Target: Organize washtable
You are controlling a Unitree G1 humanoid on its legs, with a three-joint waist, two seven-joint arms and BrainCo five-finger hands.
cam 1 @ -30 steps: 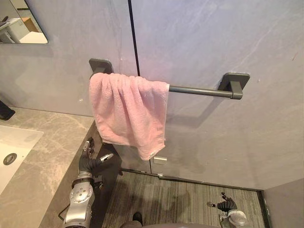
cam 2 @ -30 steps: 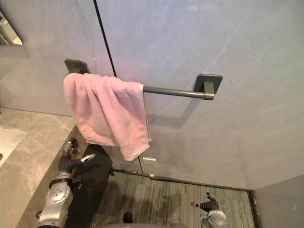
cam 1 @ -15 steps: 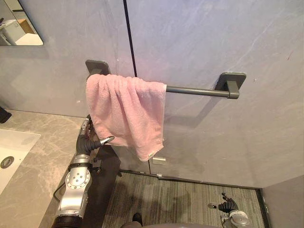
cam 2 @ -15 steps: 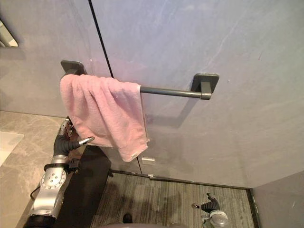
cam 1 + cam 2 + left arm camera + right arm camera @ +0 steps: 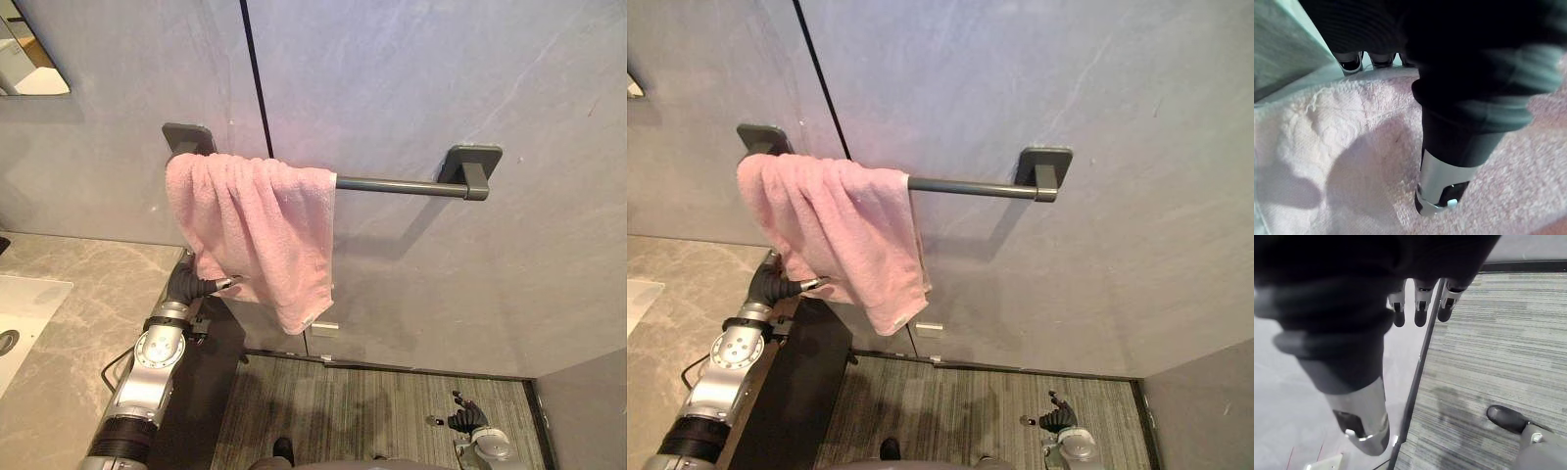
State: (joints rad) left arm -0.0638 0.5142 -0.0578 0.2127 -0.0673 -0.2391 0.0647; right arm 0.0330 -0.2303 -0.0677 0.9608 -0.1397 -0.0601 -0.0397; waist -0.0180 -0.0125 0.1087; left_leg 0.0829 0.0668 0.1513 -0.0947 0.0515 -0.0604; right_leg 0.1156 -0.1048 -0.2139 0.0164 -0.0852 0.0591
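Note:
A pink towel (image 5: 260, 225) hangs bunched over the left end of a dark wall rail (image 5: 397, 184). My left hand (image 5: 199, 286) is raised from the counter's corner to the towel's lower left edge. In the left wrist view its thumb (image 5: 1442, 188) lies against the pink towel (image 5: 1352, 147), and its fingers (image 5: 1348, 62) reach the cloth's rim without curling round it. My right hand (image 5: 468, 419) hangs low near the floor at the lower right, fingers relaxed and holding nothing.
A grey marble counter (image 5: 88, 294) with a white sink (image 5: 24, 299) lies at the left, with a dark cabinet side below its end. A mirror corner (image 5: 29, 69) shows at the upper left. The grey wall has a socket plate (image 5: 325, 328) low down. The floor (image 5: 392, 411) is striped.
My left hand has risen from below the towel up to its lower left edge and now touches it. The camera has shifted, so the scene sits further left. The right hand stays low.

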